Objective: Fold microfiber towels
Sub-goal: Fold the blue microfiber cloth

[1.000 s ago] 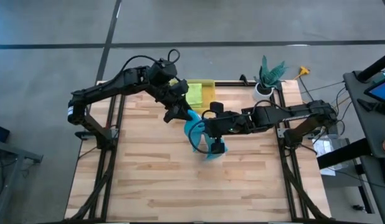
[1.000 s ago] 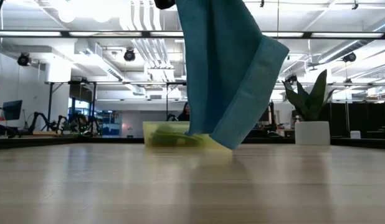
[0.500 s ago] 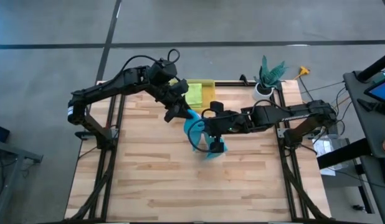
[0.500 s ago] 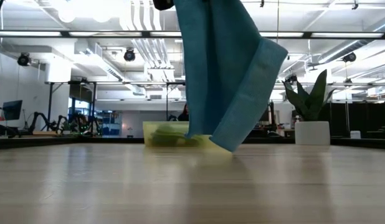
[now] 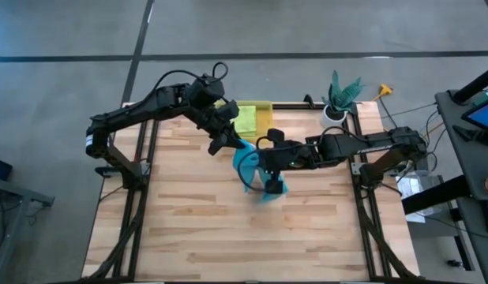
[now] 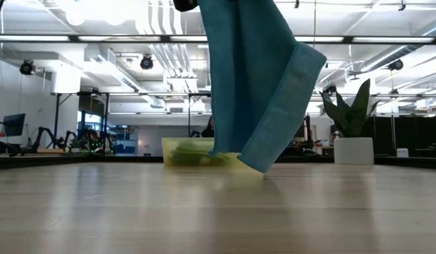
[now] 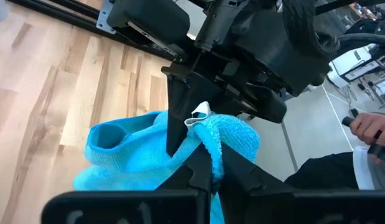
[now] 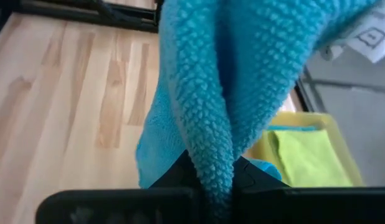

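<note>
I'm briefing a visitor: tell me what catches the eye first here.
A teal towel hangs above the middle of the wooden table, pinched by both the left gripper and the right gripper, each shut on it. Behind it, at the table's far edge, a yellow bin holds a lime green towel.

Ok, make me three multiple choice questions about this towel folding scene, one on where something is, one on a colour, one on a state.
1. Where is the yellow bin?
A. the table's far edge
B. the near edge
C. the floor

2. What colour is the towel held up?
A. grey
B. teal
C. red

3. How is that towel?
A. flat
B. folded in the bin
C. hanging in the air, gripped by the left gripper and right gripper

Answers: 1 A, beside the potted plant; 2 B, in every view; 3 C, the low view shows it hanging.
</note>
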